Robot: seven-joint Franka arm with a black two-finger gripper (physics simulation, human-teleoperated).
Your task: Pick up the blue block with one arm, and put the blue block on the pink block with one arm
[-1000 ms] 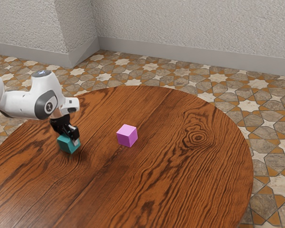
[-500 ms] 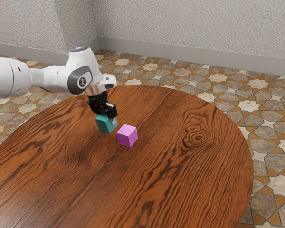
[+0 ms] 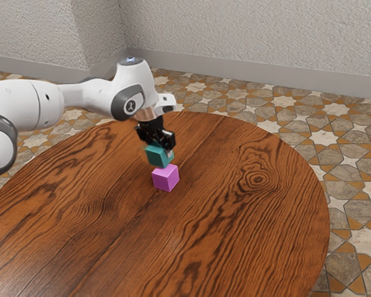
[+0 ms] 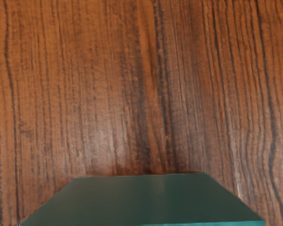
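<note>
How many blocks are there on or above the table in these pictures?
2. The blue block is held in the gripper, just above the pink block, which stands on the table. Nothing here seems able to hide another.

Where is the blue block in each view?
Exterior view: blue block gripped in the hand, left of centre, directly above the pink block.
Wrist view: blue block close under the hand, with the wooden table beyond it.
Shared landmark: the wooden table, with its dark grain.
</note>
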